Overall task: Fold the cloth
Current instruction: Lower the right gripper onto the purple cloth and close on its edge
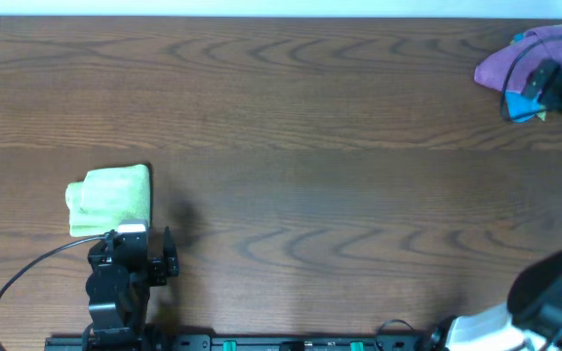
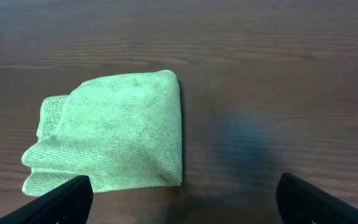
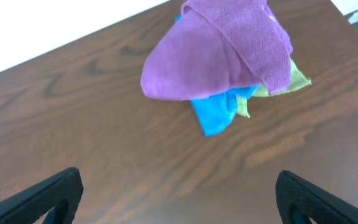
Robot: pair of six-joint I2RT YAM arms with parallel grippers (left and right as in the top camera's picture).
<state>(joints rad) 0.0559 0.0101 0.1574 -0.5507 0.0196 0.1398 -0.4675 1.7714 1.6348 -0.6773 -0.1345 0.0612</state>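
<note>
A folded light-green cloth (image 1: pixel 111 198) lies on the table at the left; in the left wrist view (image 2: pixel 114 134) it sits just ahead of the jaws. My left gripper (image 1: pixel 130 261) (image 2: pixel 182 198) is open and empty, just in front of the cloth and apart from it. A heap of cloths, purple (image 1: pixel 525 54) (image 3: pixel 219 53) on top with blue (image 3: pixel 216 112) and yellow-green (image 3: pixel 294 81) under it, lies at the far right corner. My right gripper (image 1: pixel 552 90) (image 3: pixel 179 193) is open and empty, hovering beside the heap.
The brown wood table (image 1: pixel 310 175) runs across the whole view. Its far edge (image 1: pixel 281 19) passes just behind the heap. A black cable (image 1: pixel 27 273) loops near the left arm base. A black rail (image 1: pixel 261 343) runs along the front edge.
</note>
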